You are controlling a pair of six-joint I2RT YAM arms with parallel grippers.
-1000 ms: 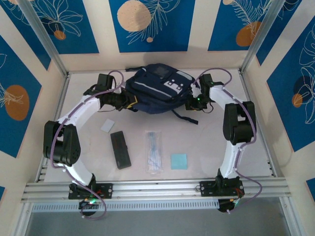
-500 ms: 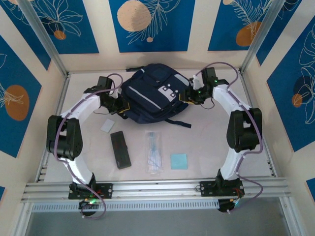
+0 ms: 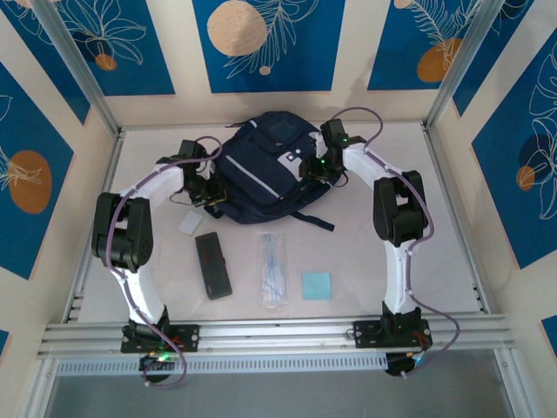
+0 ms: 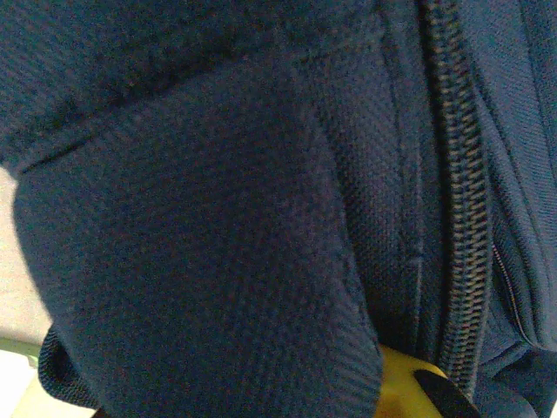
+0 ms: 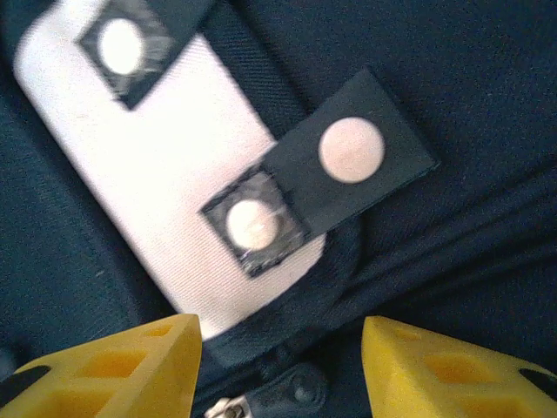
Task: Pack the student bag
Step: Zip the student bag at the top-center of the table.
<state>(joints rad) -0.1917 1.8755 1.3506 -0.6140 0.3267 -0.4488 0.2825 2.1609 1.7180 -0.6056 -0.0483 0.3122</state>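
Navy fabric student bag (image 3: 261,170) lies at the far centre of the table (image 3: 348,252). My left gripper (image 3: 211,193) is closed narrow, apparently pinching a fold at the bag's left edge. My right gripper (image 5: 278,359) hangs half-wide, holding nothing, over the zipper pull (image 5: 291,390) beside the white patch (image 5: 165,183). Best: hold fabric taut, settle squarely onto the pull. Back wall (image 3: 261,106) is close; open room lies nearer me, around the black case (image 3: 213,266) and clear packet (image 3: 271,270).

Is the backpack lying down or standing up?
Lying down: the backpack rests flat on the table, its striped front facing up.
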